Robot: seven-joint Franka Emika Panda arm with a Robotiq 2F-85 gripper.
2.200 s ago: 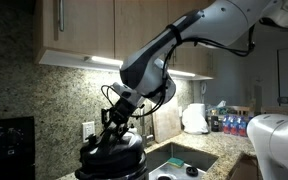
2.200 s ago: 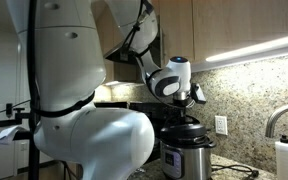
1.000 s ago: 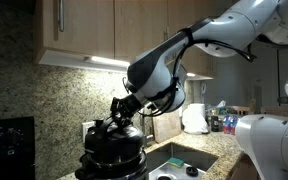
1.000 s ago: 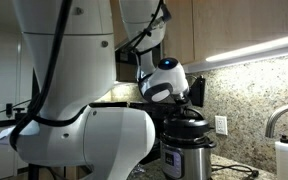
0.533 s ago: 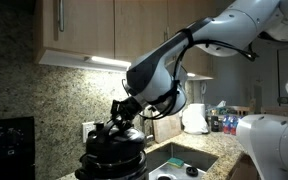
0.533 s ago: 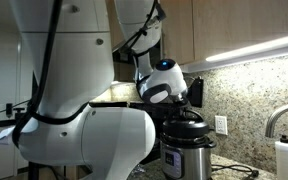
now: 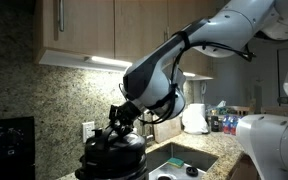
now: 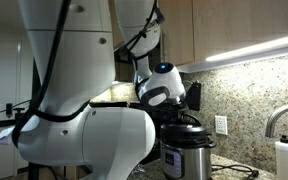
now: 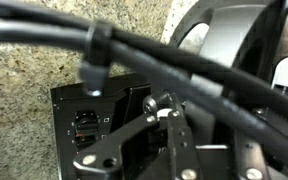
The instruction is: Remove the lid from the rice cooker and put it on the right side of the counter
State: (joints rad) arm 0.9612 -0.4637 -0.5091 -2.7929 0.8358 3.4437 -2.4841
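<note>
Status: past the grasp, lift just begun. Gripper (image 7: 119, 120) sits on top of the lid (image 7: 112, 143), fingers clenched tight around what looks like the raised top handle. The contact itself is buried under linkage and cables in the wrist view, so "gripping the handle" is my read, not a clean sighting. Lid is just over the rice cooker (image 7: 112, 165); a gap shows between lid rim and pot, so I judge it lifted a little. Same picture from the other side: gripper (image 8: 191, 105) directly above the lid (image 8: 189, 127), steel body of the cooker (image 8: 184, 160) below it. Cooker stands on the counter (image 7: 200, 152), against the granite backsplash, with the sink just beside it. Done: approach and closure. Left: lift clear of the pot, carry across, set down on the right side of the counter, release. The drop spot isn't clearly visible in any view. Orientation: lid is dome-up, handle pointing straight up, rim roughly level as far as I can tell. It's round, so no long axis in plan; its only real axis is the vertical one through the handle. Which way the handle bar itself runs I can't tell, since the fingers cover it.
</note>
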